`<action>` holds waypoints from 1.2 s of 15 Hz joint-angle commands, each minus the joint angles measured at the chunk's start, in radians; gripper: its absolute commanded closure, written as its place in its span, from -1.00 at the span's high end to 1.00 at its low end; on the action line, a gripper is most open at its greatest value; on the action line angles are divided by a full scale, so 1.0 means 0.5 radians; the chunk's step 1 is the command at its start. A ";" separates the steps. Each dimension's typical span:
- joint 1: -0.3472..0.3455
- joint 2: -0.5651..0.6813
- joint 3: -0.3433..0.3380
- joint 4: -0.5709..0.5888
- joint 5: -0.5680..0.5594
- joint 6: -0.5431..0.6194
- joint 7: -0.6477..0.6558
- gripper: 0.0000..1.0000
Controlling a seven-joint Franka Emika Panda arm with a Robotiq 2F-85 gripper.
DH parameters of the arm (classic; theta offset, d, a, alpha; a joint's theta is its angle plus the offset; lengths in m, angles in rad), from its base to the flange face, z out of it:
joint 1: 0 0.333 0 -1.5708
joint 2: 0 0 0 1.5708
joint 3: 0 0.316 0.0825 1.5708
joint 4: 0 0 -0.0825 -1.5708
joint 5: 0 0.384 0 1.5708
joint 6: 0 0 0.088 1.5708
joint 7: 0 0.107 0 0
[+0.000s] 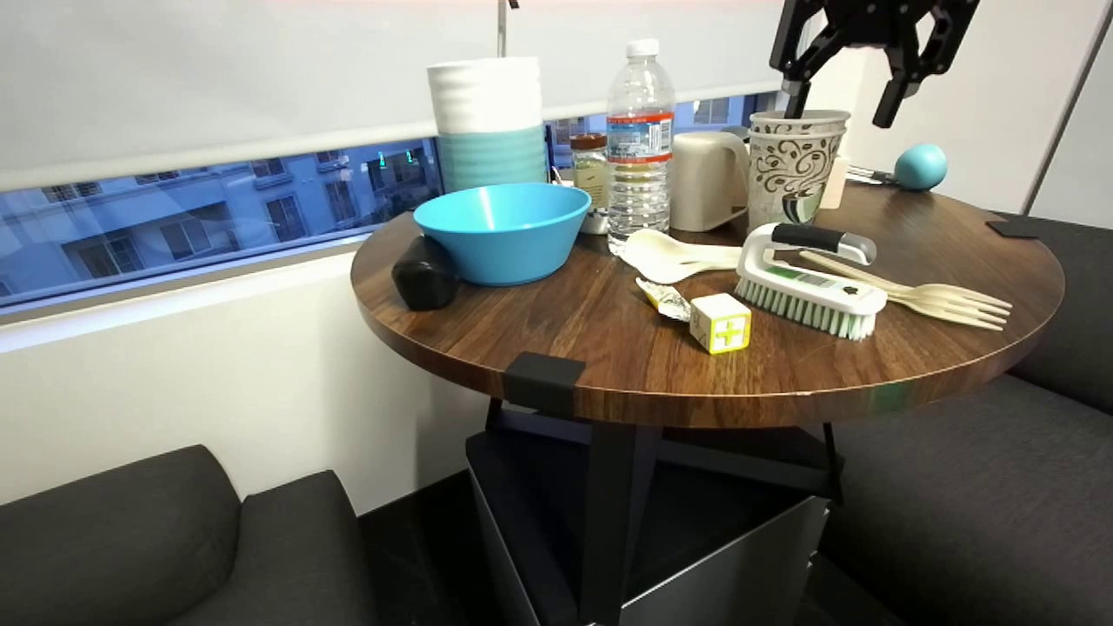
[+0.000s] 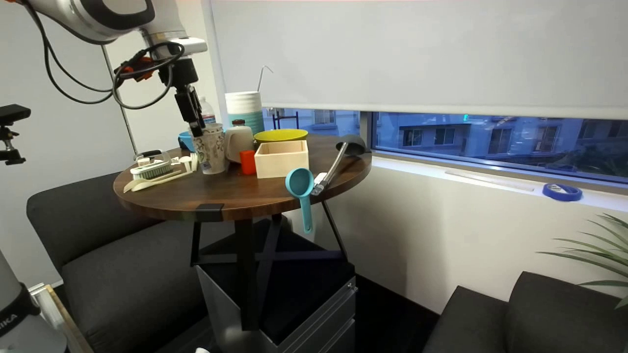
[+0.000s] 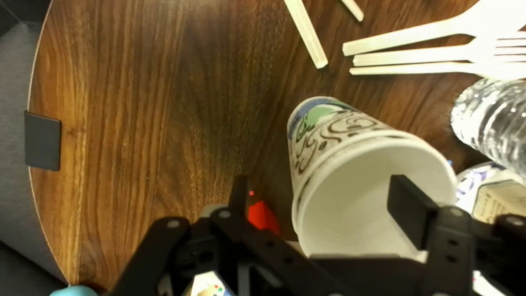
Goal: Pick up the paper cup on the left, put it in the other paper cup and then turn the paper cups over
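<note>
Nested paper cups (image 1: 793, 172) stand upright beside the beige mug (image 1: 703, 183), just below the gripper (image 3: 319, 196). It's spread wide, gripping nothing: one finger (image 3: 410, 207) over the open mouth, dipped inside or not I can't tell, the other outside the rim. Closing across that wall looks the call; the turnover's still to come!

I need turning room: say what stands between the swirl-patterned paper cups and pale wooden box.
An orange-red object stands there in an exterior view, a beige handled mug behind it.
</note>
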 commanded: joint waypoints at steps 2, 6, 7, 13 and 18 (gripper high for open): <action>0.004 0.026 -0.002 -0.100 -0.073 0.002 0.082 1.00; -0.006 -0.024 -0.007 -0.127 -0.120 -0.120 0.128 1.00; -0.007 -0.035 -0.009 -0.125 -0.137 -0.170 0.141 1.00; -0.012 -0.147 -0.024 -0.108 -0.222 -0.547 0.220 1.00; -0.012 -0.184 -0.040 -0.109 -0.267 -0.647 0.250 1.00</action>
